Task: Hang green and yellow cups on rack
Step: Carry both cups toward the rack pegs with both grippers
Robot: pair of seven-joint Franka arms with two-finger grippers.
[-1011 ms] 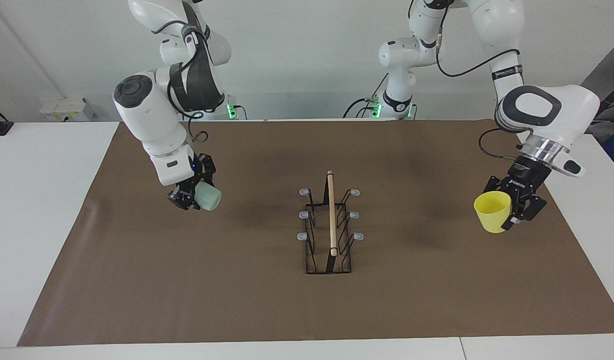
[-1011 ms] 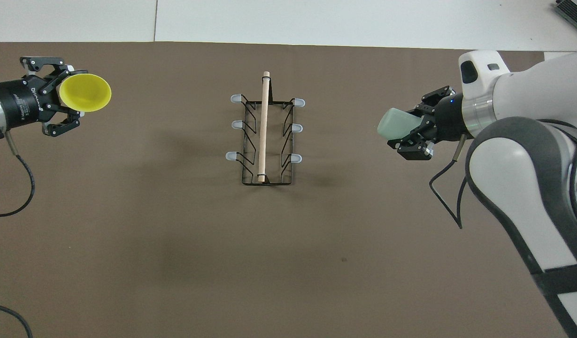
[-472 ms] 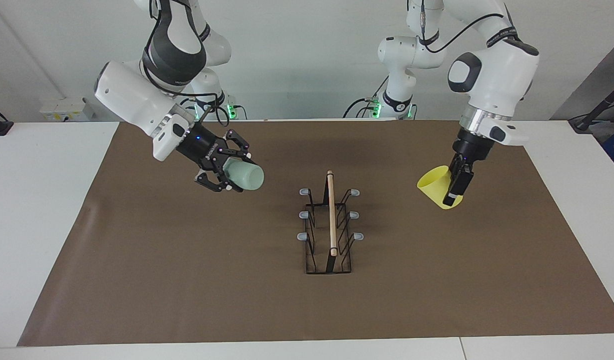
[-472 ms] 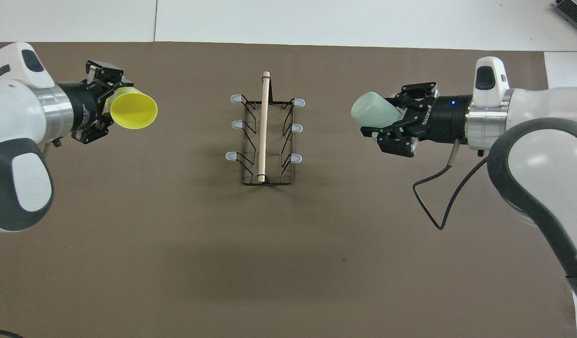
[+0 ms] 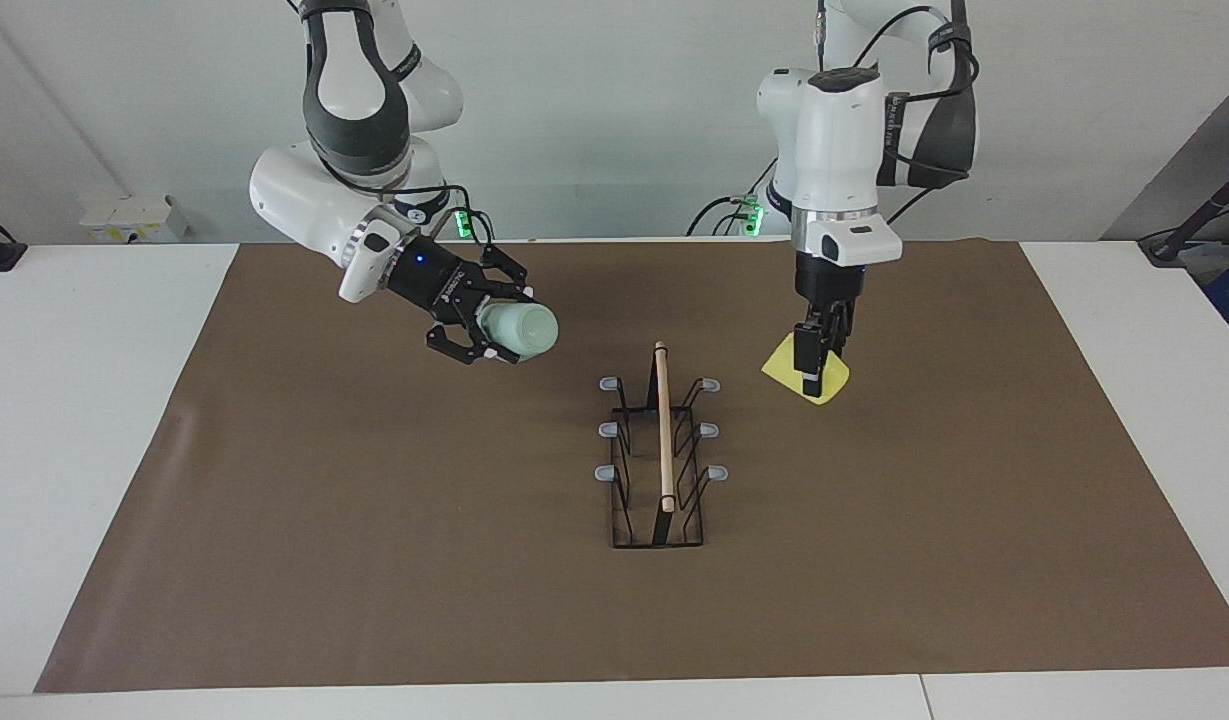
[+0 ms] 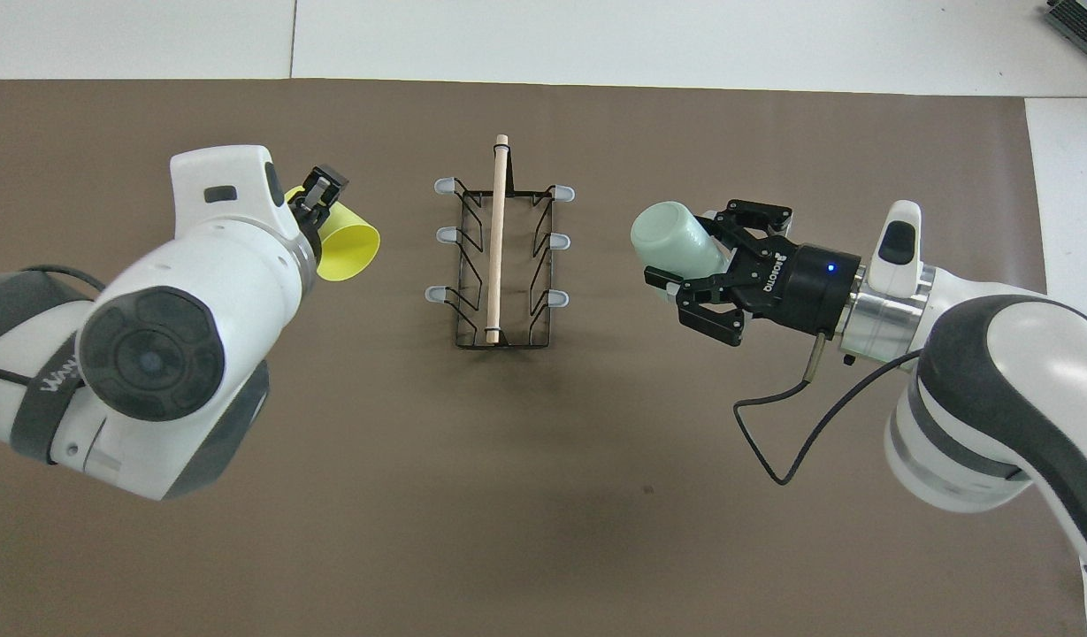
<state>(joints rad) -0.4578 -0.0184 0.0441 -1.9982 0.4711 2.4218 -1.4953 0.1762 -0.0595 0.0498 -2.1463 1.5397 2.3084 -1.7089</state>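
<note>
Evidently readying each for a prong, the right gripper (image 5: 479, 328) pinches the pale mint-green plastic cup (image 5: 519, 330) and the left gripper (image 5: 817, 362) the bright yellow plastic cup (image 5: 806, 377) — both tipped sideways in the air, flanking the narrow black wire rack (image 5: 660, 452) at mid-table.

A pale mint green cup (image 5: 519, 329) is showing in the black right claw (image 5: 484, 330), where a small blue light is glowing. A bright yellow cup (image 5: 806, 375) is sitting in the black left claw (image 5: 812, 365). The rack (image 5: 659, 460) is showing thin black wire, a light wooden dowel handle (image 5: 663, 425) and grey-tipped prongs (image 5: 717, 473). A plain brown mat (image 5: 374, 560) is covering the white tabletop (image 5: 84, 400). Both arms are gleaming white with dark grey bands.
</note>
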